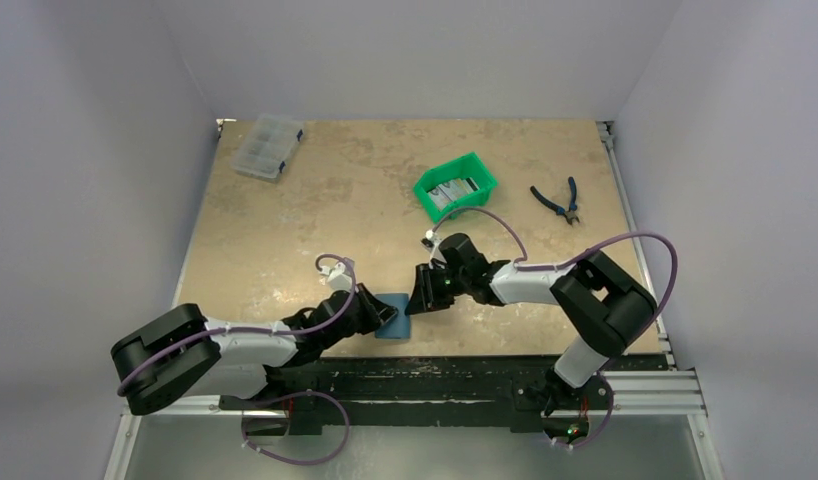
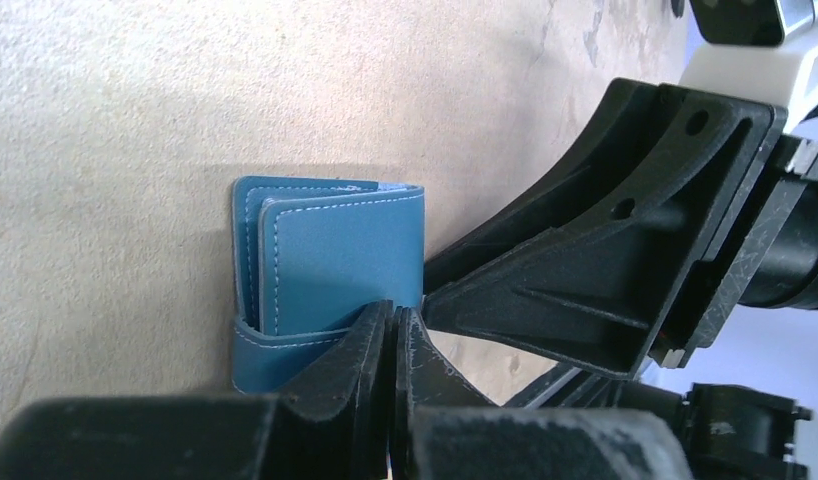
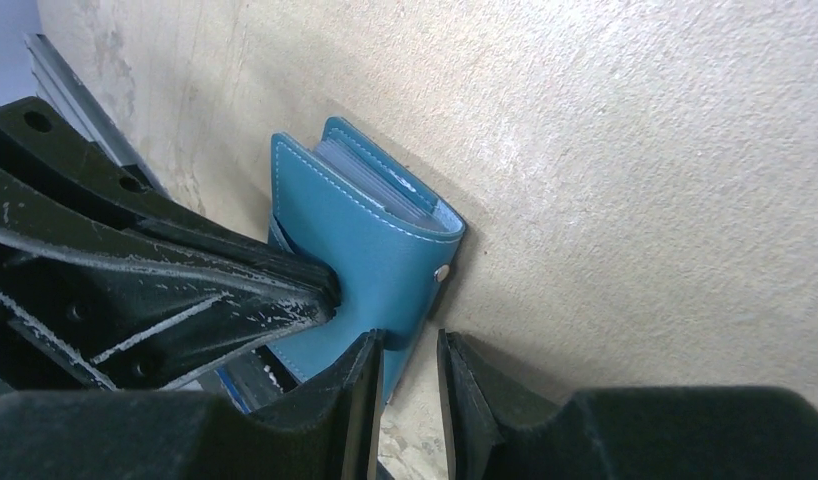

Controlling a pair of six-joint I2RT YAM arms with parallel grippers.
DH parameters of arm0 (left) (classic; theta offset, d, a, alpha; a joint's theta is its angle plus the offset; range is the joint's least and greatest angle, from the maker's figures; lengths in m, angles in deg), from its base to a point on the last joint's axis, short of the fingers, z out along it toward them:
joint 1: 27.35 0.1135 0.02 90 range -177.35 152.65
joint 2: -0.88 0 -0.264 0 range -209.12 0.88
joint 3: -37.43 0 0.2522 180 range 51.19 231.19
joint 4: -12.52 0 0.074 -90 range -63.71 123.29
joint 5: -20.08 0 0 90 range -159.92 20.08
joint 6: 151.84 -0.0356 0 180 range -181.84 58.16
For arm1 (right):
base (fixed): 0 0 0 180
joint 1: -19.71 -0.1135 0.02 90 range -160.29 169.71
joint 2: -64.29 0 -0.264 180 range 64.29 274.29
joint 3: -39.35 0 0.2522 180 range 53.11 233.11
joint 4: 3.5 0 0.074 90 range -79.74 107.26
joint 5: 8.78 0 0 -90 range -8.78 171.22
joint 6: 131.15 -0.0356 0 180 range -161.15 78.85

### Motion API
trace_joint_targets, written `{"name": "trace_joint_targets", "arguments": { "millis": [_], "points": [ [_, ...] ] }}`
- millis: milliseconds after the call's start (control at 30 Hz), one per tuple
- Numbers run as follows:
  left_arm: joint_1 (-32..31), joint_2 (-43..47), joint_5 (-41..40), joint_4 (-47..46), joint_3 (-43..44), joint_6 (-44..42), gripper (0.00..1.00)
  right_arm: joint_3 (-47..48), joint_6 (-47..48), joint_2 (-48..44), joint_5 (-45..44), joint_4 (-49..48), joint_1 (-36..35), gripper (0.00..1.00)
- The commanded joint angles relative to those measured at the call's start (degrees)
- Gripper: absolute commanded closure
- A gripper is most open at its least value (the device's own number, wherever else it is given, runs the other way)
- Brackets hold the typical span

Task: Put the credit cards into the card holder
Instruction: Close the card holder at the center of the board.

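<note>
teal-blue leather-look card holder [image 3: 365, 240], white-stitched, with a small silver stud, lies folded on the mottled tan table [image 1: 315, 200] near its front edge, between both arms; pale grey sleeves show at its open edge; left gripper [image 2: 395, 340] has its scuffed black fingers pressed together, tips on the card holder's lower flap; right gripper [image 3: 407, 390] stands slightly parted just beside the stud flap; silvery credit cards [image 1: 453, 188] lie in the green plastic bin [image 1: 426, 200], well apart

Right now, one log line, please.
card holder: folded; left hand: shut, at its edge; right hand: open, beside it; credit cards: in green bin
</note>
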Motion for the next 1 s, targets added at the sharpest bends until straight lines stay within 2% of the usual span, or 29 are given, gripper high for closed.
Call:
{"name": "trace_joint_targets", "arguments": {
  "millis": [0, 67, 167, 333, 400, 433, 533, 633, 733, 900, 967],
  "points": [
    [1.42, -3.98, 1.53, 21.23, -7.53, 3.98, 1.0, 2.24, 2.32, -3.14, -2.96, 2.95, -0.21, 0.66],
    [1.9, -5.54, 2.18, 18.7, -8.56, 4.12, 1.0, 2.49, 2.74, -3.58, -3.22, 3.74, -0.19, 0.66],
    [1.74, -7.9, 0.31, 19.62, -7.37, 4.57, 1.0, 2.54, 3.0, -4.28, -3.49, 4.45, -0.2, 0.66],
    [1.74, -6.57, -0.82, 17.51, -8.53, 6.7, 1.0, 1.91, 3.56, -5.53, -4.06, 5.39, -0.18, 0.66],
    [1.69, -4.3, -1.12, 16.4, -8.16, 4.19, 1.0, 1.72, 3.81, -5.85, -4.11, 5.25, -0.18, 0.65],
    [1.71, -2.72, -1.81, 17.85, -5.83, 1.56, 0.98, 1.9, 4.18, -5.68, -3.96, 5.33, -0.22, 0.63],
    [1.79, 2.77, -3.58, 25.17, 1.96, -4.9, 0.72, 3.6, 5.49, -5.36, -3.47, 6.16, -0.19, 0.58],
    [2.84, 6.59, -2.33, 30.3, 9.47, -9.04, 0.59, 5.48, 6.83, -5.4, -2.26, 6.78, -0.17, 0.54],
    [4.22, 7.68, 0.06, 34.19, 16.6, -12.62, 0.55, 6.7, 7.9, -5.49, -1.62, 7.35, -0.17, 0.51],
    [6.4, 11.69, 3.52, 39.94, 24.57, -16.97, 0.53, 8.43, 9.36, -5.24, 0.34, 6.65, -0.24, 0.45],
    [7.0, 13.32, 2.28, 44.33, 27.87, -18.48, 0.52, 8.85, 9.16, -5.1, 1.93, 5.37, -0.45, 0.41]
  ]
}}
